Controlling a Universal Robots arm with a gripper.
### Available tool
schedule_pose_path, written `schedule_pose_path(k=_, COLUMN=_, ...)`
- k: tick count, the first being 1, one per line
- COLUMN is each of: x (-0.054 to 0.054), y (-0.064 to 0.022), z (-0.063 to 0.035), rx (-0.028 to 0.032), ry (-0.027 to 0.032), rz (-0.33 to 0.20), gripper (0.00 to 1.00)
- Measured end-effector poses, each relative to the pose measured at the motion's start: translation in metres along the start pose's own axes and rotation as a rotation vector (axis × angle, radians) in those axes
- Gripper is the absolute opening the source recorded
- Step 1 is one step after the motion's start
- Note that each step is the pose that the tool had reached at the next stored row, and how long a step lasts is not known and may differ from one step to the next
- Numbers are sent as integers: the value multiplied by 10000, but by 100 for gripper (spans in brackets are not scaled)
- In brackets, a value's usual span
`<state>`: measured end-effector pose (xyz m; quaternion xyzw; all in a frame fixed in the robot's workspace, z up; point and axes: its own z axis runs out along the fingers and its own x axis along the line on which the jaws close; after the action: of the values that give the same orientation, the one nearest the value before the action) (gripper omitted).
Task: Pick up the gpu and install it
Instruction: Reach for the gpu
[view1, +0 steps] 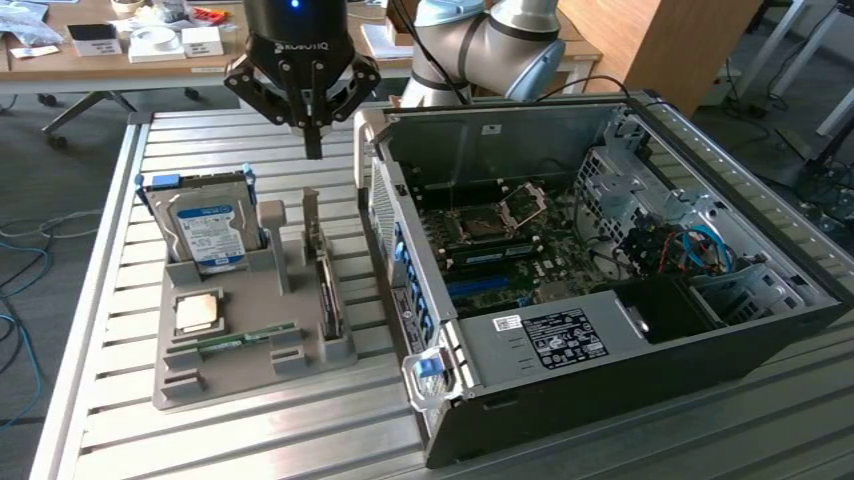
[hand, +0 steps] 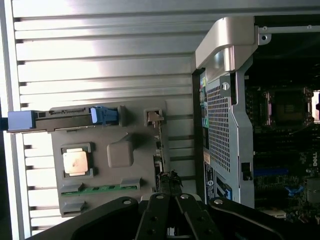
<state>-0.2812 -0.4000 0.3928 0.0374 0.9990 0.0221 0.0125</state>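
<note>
The gpu (view1: 326, 285) stands on edge in a slot of the grey holder (view1: 247, 375), its silver bracket end (view1: 310, 212) pointing up toward the far side. In the wrist view the gpu (hand: 159, 150) appears edge-on as a thin dark line along the holder (hand: 107, 200). My gripper (view1: 314, 145) hangs above the card's bracket end, clear of it, with its fingers shut together and nothing between them. The wrist view has the gripper (hand: 168, 192) shut just over the card's line.
A silver hard drive (view1: 211, 235), a CPU chip (view1: 198, 313) and a green RAM strip (view1: 247, 340) sit in the same holder. The open computer case (view1: 747, 300) lies to the exterior view's right, motherboard (view1: 521, 250) exposed. The slatted metal table (view1: 200, 440) carries everything.
</note>
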Motion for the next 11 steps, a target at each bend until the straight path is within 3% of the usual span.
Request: schedule_pose_path(k=11, x=-1, y=-17, z=0, rx=0, ry=0, rz=-1, gripper=11)
